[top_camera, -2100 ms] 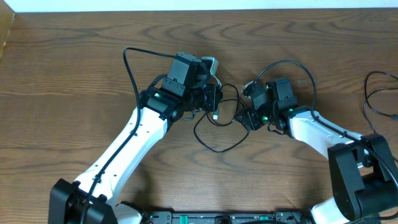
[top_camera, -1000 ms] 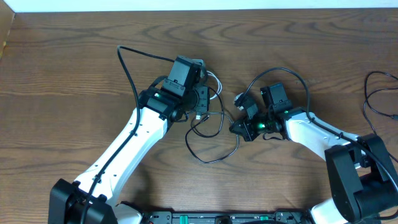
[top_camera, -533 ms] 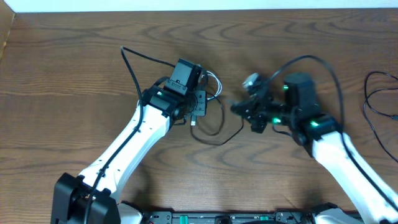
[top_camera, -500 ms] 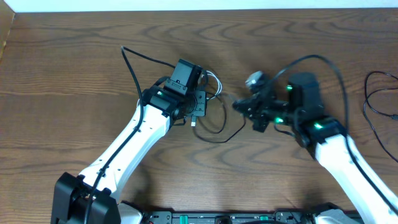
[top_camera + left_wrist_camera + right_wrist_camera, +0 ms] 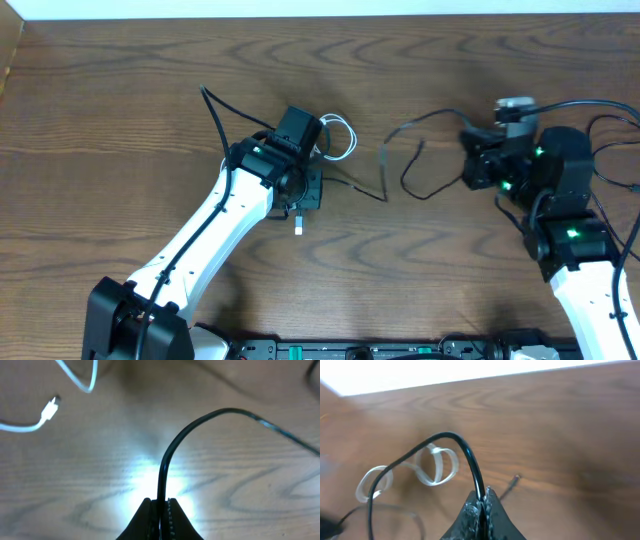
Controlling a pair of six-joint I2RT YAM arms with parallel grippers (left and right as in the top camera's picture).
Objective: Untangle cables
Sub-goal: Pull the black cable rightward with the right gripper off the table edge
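— On the desk [image 5: 110,110], near its middle, what is the left claw [image 5: 161,503] gripping?
— It is pinching the black cable [image 5: 169,447], with its jaws closed tight on it, and the cord is arching away out of the grip.
— And the right claw [image 5: 481,496]?
— It is clamping the same black cable further right. Between the two, the cord is hanging loosely above the wood.
— Where is the white cable [image 5: 343,137] lying?
— It is resting in loops just beside the left claw, with its plug [image 5: 299,228] lying free.

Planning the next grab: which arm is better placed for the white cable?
Left, probably: the white cable lies beside the left gripper, far from the right gripper. Both pinch the black cable.
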